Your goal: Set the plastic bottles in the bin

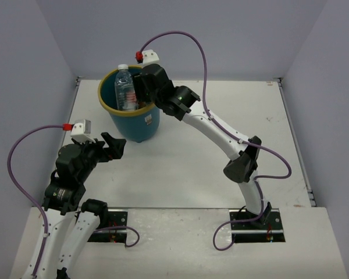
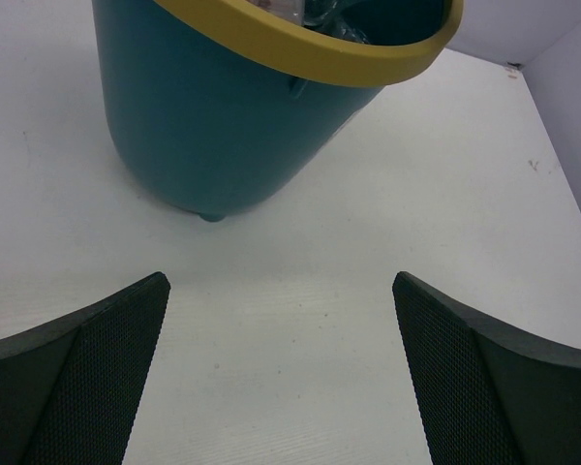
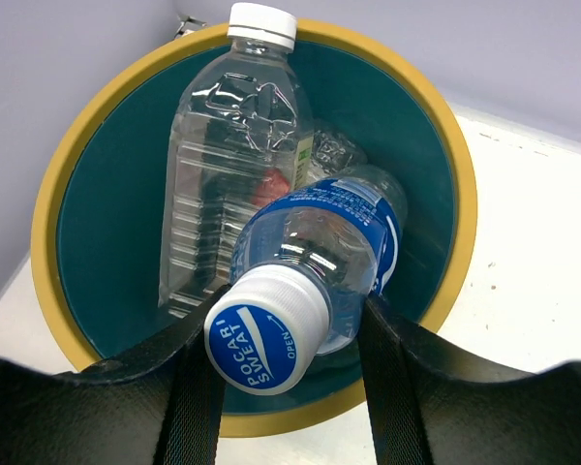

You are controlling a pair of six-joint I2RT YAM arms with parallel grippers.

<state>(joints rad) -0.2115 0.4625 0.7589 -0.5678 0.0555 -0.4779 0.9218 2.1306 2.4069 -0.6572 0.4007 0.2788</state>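
From above, the bin stands on the white worktop near the back left. The right arm reaches over its yellow rim, and the right gripper is dipped just inside. A tall clear bottle with a white cap pokes up beside the gripper. What the gripper carries is hidden in this view.

The right wrist camera shows it. The right gripper is closed on the neck of a blue-labelled bottle, with one black finger pressed on each side. The bottle's base points down into the bin. Its ribbed white cap has a blue top printed with white lettering. The tall clear bottle has ridged, dented, glossy walls and leans against the smooth teal inside wall. Behind both bottles lies some crumpled clear plastic and a patch of red.

The left gripper hovers high over the worktop in front of the bin, well apart from it. Its own camera shows the left gripper spread wide with nothing in it. The finger pads have a fine mesh texture, and the bin's rounded teal wall is ahead of them.
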